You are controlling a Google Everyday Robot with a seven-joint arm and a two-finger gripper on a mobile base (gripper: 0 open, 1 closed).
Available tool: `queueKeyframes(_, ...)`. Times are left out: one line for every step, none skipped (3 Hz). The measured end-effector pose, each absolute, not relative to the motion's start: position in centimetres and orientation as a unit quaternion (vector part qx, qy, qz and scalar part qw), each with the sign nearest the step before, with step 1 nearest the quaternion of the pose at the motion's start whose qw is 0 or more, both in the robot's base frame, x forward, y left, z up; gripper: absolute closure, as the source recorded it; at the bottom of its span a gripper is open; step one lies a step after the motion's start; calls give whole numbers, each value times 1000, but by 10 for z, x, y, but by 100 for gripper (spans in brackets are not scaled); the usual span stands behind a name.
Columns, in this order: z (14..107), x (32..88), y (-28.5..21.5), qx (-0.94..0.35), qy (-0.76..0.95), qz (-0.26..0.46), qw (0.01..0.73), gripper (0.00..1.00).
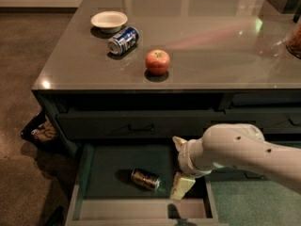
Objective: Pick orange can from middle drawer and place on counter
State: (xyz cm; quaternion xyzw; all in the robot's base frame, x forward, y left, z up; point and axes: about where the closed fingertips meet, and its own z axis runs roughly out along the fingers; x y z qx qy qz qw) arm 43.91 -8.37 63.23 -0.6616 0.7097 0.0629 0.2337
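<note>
We see a glossy grey worktop (211, 55). Toward its back left sits a white bowl (108, 20), and just beside it a blue can (123, 40) lies on its side. An apple (157, 61) stands nearer the front edge, apart from both. Our tool (176, 167) hangs below that edge, over the open drawer (141, 211), fingers spread.
</note>
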Motion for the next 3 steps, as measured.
queueKeyframes(627, 446, -79, -644, 724, 53, 240, 0)
queueKeyframes(627, 446, -79, -644, 724, 53, 240, 0)
queueKeyframes(604, 444, -72, -646, 724, 68, 230, 0)
